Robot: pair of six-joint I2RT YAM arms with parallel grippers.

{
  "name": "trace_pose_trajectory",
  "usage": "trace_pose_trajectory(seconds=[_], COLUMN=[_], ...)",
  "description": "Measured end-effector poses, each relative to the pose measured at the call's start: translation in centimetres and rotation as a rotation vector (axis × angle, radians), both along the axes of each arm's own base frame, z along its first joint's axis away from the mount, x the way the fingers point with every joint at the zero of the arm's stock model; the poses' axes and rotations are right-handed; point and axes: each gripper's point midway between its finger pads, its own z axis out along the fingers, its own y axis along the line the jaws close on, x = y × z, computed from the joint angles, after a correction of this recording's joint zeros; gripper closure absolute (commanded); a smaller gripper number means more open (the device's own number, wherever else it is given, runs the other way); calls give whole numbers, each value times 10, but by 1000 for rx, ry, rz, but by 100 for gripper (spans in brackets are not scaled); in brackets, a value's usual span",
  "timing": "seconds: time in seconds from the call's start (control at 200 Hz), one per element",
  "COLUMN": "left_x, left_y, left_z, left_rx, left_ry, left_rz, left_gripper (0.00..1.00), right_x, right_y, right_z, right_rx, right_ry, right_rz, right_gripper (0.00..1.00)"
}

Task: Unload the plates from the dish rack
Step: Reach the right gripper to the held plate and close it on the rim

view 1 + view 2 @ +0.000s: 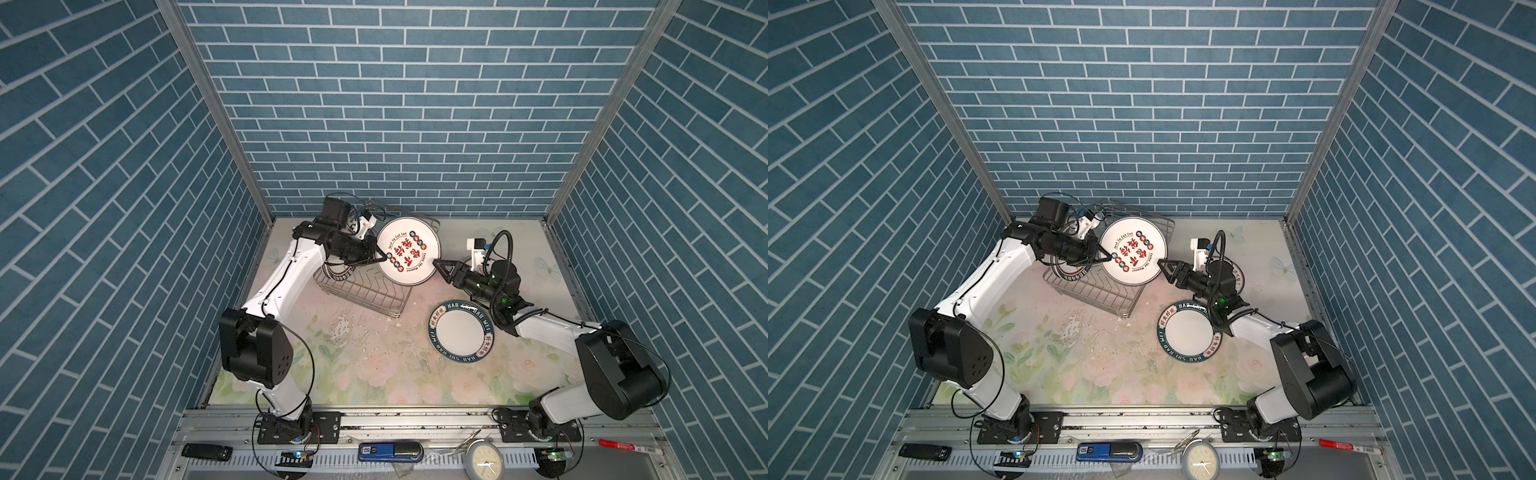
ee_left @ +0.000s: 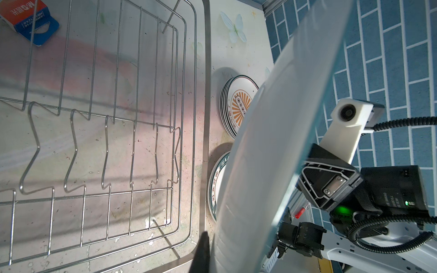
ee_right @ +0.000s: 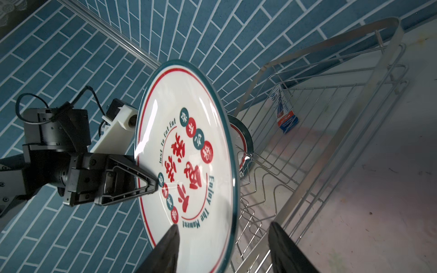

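A white plate (image 1: 409,257) (image 1: 1133,251) with red Chinese characters hangs tilted above the dish rack (image 1: 365,295) (image 1: 1096,295). My left gripper (image 1: 380,258) (image 1: 1106,257) is shut on its left rim. My right gripper (image 1: 436,262) (image 3: 224,224) is open and straddles the opposite rim: one finger lies over the face, the other stands apart behind it. Another plate (image 1: 338,270) (image 3: 243,141) stands in the rack. A teal-rimmed plate (image 1: 461,334) (image 1: 1187,330) lies flat on the table. A stack with orange sunburst centres (image 2: 238,106) sits under my right arm.
A small red and blue carton (image 3: 286,115) (image 2: 28,21) lies inside the rack's far end. On the front rail sit a small clock (image 1: 484,459), a blue device (image 1: 390,452), a black remote (image 1: 206,451) and a red marker (image 1: 623,446). Brick walls close three sides.
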Motion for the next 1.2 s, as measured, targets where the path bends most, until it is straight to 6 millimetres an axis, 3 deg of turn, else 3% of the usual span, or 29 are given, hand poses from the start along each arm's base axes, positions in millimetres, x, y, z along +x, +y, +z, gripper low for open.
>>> trace_pose_trajectory(seconds=[0.3,0.57,0.77,0.865,0.96,1.055,1.145,1.2], left_x=[-2,-1,-1,0,1,1,2,3], left_y=[-3,-5,-6,-4,-4,-4,-5,-4], left_z=[1,-6,-7,-5,-2,-5,-8,-9], left_rx=[-17,-21,-28,-46,-61,-44,-20,-4], left_ry=[13,37,45,54,54,52,36,33], left_rz=[-4,-8,-11,-8,-12,-6,-7,1], left_gripper=[100,100,98,95,86,69,47,41], right_x=[22,21,22,22,22,20,16,15], right_y=[22,35,34,33,32,34,38,38], right_z=[-7,3,0,9,14,14,11,10], right_rx=[84,135,155,202,225,218,202,192], right_ry=[27,14,47,57,60,52,48,45], right_rz=[35,86,84,95,98,105,121,121], right_gripper=[55,70,85,97,100,100,100,100])
